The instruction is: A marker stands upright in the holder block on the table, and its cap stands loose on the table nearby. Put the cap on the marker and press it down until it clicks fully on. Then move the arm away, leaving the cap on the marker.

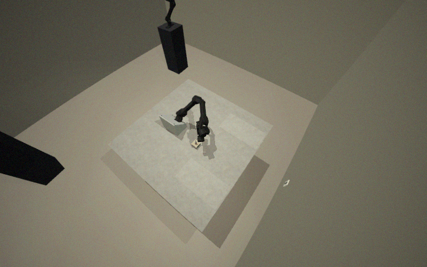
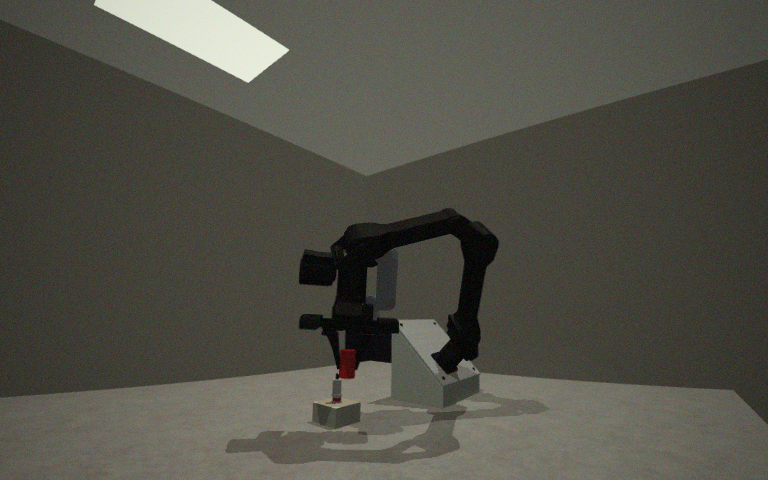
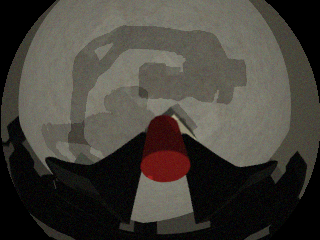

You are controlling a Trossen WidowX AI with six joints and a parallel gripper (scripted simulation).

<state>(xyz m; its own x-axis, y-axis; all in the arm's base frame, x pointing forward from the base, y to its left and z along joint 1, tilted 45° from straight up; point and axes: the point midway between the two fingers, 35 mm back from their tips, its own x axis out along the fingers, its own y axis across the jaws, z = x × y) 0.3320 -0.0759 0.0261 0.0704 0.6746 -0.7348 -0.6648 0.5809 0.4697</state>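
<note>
The red cap (image 2: 347,363) (image 3: 165,145) is upright between the fingers of my gripper (image 2: 347,366) (image 3: 164,137), which is shut on it. The cap hangs in the air, clear of the table. The white marker (image 2: 336,389) stands upright in the holder block (image 2: 336,414) (image 1: 195,145), with its dark tip up and a red band low on it. In the exterior view the cap is just above and slightly right of the marker's tip, not on it. In the wrist view the cap hides the marker, and only a pale part of the block (image 3: 183,125) shows behind it.
The arm's grey wedge-shaped base (image 1: 173,126) (image 2: 416,373) stands on the table (image 1: 141,151) behind the gripper. The arm's shadow falls across the table around the block. Dark pillars (image 1: 174,50) stand beyond the table.
</note>
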